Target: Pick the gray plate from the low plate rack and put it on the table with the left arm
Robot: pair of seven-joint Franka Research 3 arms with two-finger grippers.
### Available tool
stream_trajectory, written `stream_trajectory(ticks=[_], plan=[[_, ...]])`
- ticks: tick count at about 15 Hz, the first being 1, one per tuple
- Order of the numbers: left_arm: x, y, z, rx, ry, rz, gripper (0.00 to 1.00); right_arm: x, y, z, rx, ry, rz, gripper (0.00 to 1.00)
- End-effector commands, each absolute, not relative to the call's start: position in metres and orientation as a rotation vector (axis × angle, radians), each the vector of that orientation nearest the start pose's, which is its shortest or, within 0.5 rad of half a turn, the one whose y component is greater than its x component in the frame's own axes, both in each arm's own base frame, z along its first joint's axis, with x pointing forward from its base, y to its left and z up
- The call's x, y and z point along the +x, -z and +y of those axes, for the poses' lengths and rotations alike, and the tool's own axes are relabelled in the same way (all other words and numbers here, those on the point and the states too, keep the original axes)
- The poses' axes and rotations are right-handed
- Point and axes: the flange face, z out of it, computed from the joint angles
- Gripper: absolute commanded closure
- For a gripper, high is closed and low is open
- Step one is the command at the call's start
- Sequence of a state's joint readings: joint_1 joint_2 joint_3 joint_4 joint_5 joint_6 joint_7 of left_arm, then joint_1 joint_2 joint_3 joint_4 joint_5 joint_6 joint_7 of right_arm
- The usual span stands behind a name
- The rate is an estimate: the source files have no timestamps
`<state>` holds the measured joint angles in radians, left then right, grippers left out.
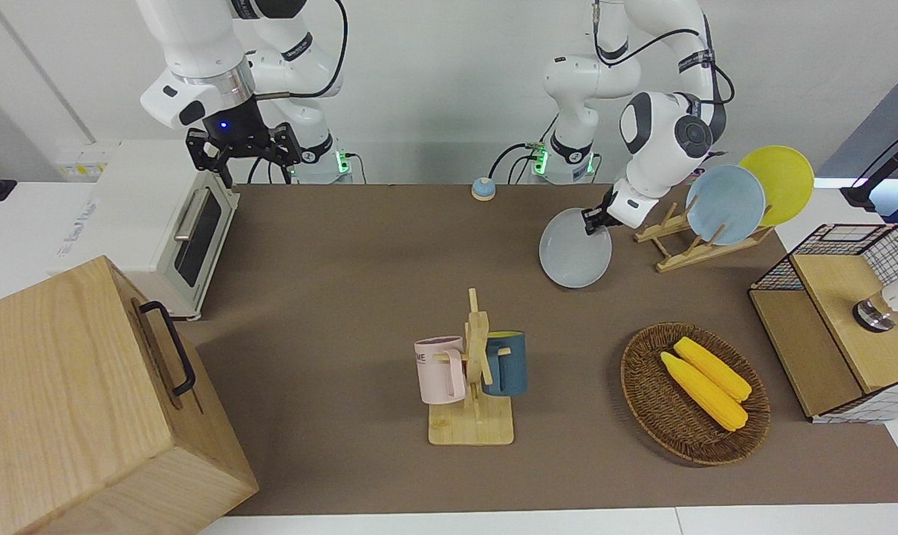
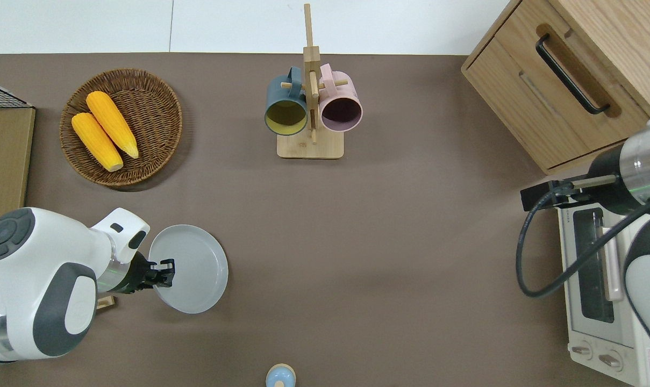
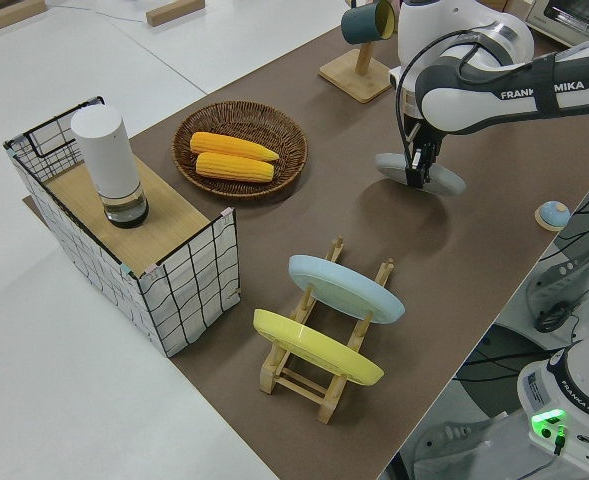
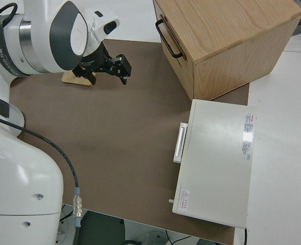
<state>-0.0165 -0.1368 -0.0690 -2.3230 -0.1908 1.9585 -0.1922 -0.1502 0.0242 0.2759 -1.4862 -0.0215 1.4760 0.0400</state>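
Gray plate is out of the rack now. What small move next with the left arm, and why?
Probably open the left gripper now to let it down onto the table. The left gripper grips the gray plate by its rim, clear of the rack, over bare table. The plate looks tilted, low edge near the mat, so opening now might drop it.
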Motion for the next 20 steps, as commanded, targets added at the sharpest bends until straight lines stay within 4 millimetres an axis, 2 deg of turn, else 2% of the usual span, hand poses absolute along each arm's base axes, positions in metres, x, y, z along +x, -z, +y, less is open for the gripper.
stream_trajectory(ticks=[1,2,3,4,9,11,12,13,16,17,20], plan=[[0.449,-0.343,-0.055,-3.211,-0.425,-0.340,0.26,0.547,-0.647,0.063,-3.159,-0.057,-0.111,0.017],[0.449,-0.344,-0.054,-3.212,-0.422,-0.342,0.13,0.547,-0.647,0.063,-3.159,-0.057,-0.111,0.017],[0.449,-0.345,-0.053,-3.211,-0.419,-0.345,0.05,0.546,-0.647,0.063,-3.159,-0.054,-0.108,0.017],[0.449,-0.346,-0.051,-3.202,-0.410,-0.335,0.01,0.546,-0.647,0.064,-3.159,-0.054,-0.111,0.017],[0.451,-0.355,-0.046,-3.201,-0.397,-0.325,0.01,0.547,-0.647,0.063,-3.159,-0.054,-0.111,0.017],[0.465,-0.373,-0.042,-3.144,-0.305,-0.245,0.01,0.546,-0.647,0.064,-3.159,-0.054,-0.111,0.017],[0.476,-0.389,-0.040,-3.135,-0.250,-0.243,0.01,0.547,-0.647,0.063,-3.159,-0.054,-0.111,0.017],[0.493,-0.410,-0.024,-3.131,-0.173,-0.298,0.01,0.547,-0.647,0.063,-3.159,-0.057,-0.111,0.017],[0.522,-0.481,0.023,-3.095,-0.086,-0.363,0.01,0.546,-0.647,0.064,-3.159,-0.054,-0.111,0.017],[0.522,-0.497,0.028,-3.092,-0.083,-0.370,0.01,0.546,-0.647,0.064,-3.159,-0.054,-0.111,0.017],[0.525,-0.541,0.026,-3.107,-0.069,-0.371,0.01,0.547,-0.647,0.063,-3.159,-0.054,-0.111,0.017]])
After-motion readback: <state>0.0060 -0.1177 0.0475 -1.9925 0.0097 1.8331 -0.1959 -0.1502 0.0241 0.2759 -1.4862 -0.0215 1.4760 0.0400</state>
